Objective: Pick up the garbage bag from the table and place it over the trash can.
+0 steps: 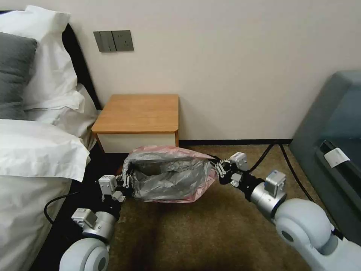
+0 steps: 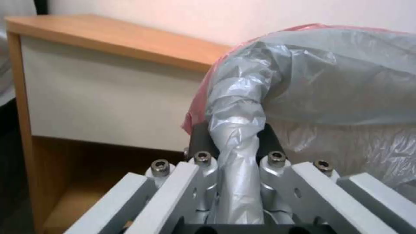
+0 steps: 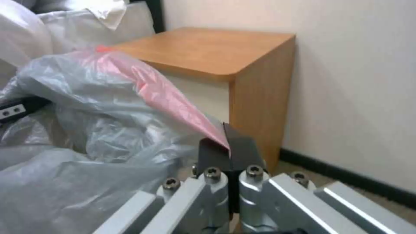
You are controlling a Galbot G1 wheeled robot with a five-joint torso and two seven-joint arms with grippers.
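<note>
Garbage bag (image 1: 171, 175) hangs stretched open between the two grippers, low in front of the table (image 1: 139, 113) and above the carpet (image 1: 210, 233), its pinkish rim spread wide and its grey body sagging beneath. On one side the left gripper (image 1: 127, 181) has its fingers pressed onto a twisted rope of grey plastic; the left wrist view shows that bunch running straight between the pads. On the other side the right gripper (image 1: 219, 168) pinches the pink rim edge, its dark pads closed tight on the thin film. The tabletop is bare, so the pick-up looks done and the carrying or spreading step is in hand. No trash can is visible, so the next move likely calls for bringing the open mouth over the bin while keeping both pinches firm and the rim taut.
</note>
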